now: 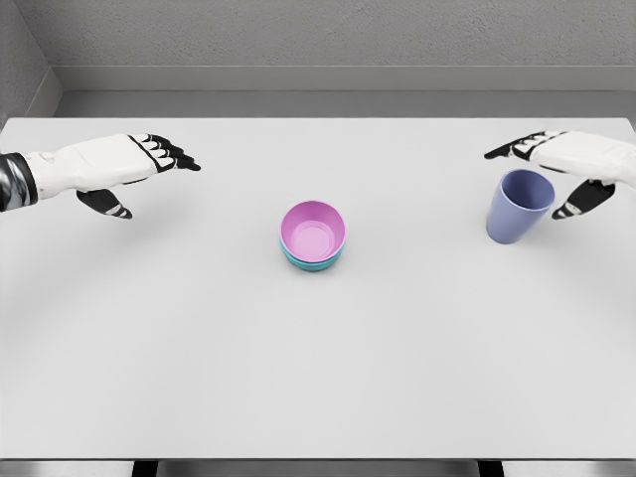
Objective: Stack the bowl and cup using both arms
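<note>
Right robot hand point(564, 164) spread beside blue cup point(518, 206), left robot hand point(139, 164) spread, nested bowls point(313, 237) between.

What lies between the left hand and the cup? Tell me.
In the head view, the pink bowl, nested in a teal bowl, sits between the left hand and the cup; the rest is bare table.

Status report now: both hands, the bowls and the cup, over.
Left hand open, holding nothing. Right hand open beside blue cup, no grasp. Pink bowl nested in teal bowl, table centre. Path from cup to bowls unobstructed.
</note>
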